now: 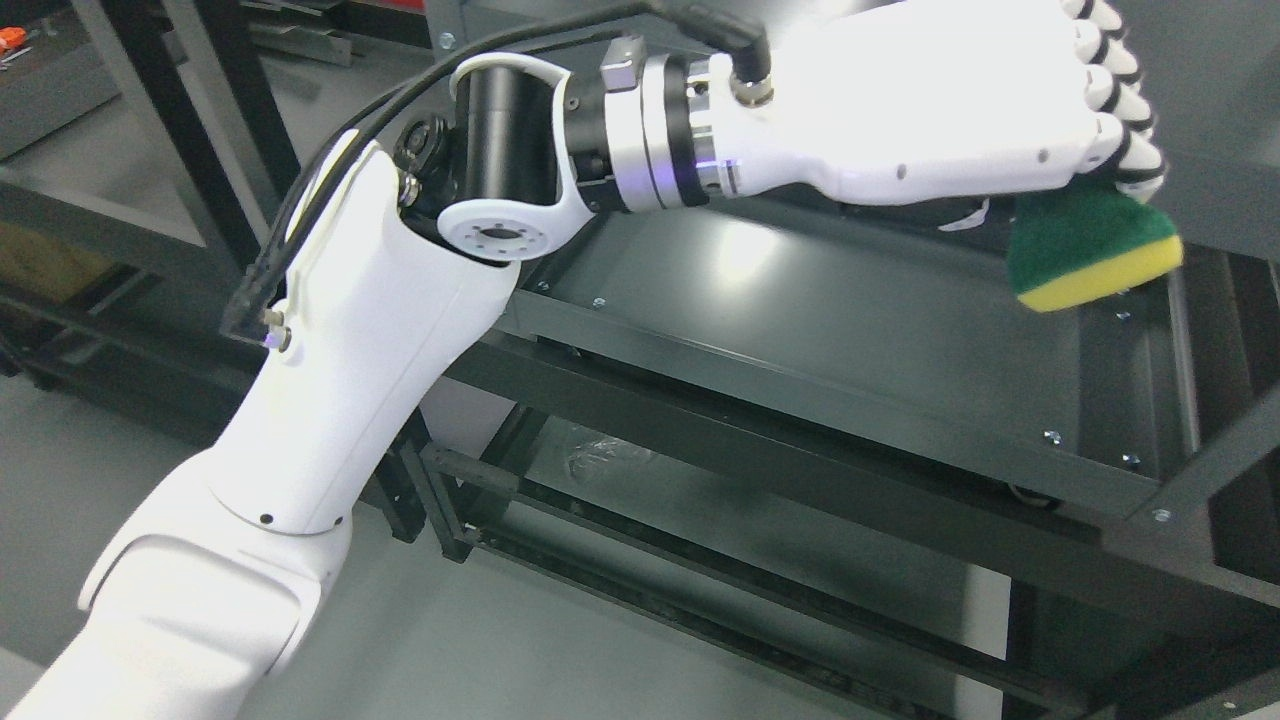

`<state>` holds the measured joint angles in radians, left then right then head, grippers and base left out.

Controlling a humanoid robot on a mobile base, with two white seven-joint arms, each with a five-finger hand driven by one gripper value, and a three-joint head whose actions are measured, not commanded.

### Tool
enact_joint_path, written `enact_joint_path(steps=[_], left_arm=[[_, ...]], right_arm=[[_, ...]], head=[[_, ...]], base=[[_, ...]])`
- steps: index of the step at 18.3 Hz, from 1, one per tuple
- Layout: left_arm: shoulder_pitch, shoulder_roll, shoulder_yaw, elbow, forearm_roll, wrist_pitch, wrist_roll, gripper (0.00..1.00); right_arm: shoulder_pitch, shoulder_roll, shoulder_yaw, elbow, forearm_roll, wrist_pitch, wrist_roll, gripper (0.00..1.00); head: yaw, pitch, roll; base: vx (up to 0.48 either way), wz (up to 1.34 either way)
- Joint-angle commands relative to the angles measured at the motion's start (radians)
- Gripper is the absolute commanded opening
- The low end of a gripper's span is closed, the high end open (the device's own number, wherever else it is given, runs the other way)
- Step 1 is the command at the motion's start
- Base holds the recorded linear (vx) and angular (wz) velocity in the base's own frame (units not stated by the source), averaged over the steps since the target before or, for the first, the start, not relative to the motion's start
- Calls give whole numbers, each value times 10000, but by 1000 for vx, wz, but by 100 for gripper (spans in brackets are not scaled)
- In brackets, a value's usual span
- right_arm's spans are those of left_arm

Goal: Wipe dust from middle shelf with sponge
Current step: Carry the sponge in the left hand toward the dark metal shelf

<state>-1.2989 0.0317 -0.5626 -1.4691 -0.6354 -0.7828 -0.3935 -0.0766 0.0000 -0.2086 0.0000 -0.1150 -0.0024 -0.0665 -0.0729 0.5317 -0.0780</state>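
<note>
One robot hand [960, 100], one sponge [1090, 250], and two dark shelves: an upper [800, 330] and a lower [720, 510].

The one view looks down from the robot's head, close behind the left arm [330, 400], facing the shelf [850, 340] toward two o'clock.

The left hand [960, 95] reaches across the top of the frame and holds a green and yellow sponge [1090, 250] at the upper right, over the dark shelf [800, 310]
</note>
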Motion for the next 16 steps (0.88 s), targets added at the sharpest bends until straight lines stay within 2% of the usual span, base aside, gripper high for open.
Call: enact_joint_path(steps=[1, 3, 7, 12, 14, 16], left_arm=[[-1307, -142, -1215, 1146, -1541, -26, 39, 1], [-1308, -142, -1246, 1253, -2644, -26, 70, 1], [-1353, -142, -1201, 1468, -3813, -26, 70, 1], [-1477, -142, -327, 1377, -4138, -26, 54, 1], [-1293, -142, 70, 889, -4047, -26, 54, 1], [-880, 783, 363, 199, -3772, -26, 54, 1]], right_arm=[[-1, -175, 0, -174, 0, 729, -56, 100], [-1, -175, 0, -174, 0, 729, -56, 100], [-1, -175, 0, -174, 0, 729, -57, 100], [-1, -175, 0, -174, 0, 729, -56, 100], [-1, -175, 0, -174, 0, 729, -72, 100], [-1, -175, 0, -174, 0, 729, -72, 100]], head=[[0, 0, 0], [0, 0, 0], [0, -2, 0], [0, -2, 0], [0, -3, 0], [0, -3, 0]], base=[[40, -330], [35, -301], [37, -193], [28, -153], [20, -115], [10, -48]])
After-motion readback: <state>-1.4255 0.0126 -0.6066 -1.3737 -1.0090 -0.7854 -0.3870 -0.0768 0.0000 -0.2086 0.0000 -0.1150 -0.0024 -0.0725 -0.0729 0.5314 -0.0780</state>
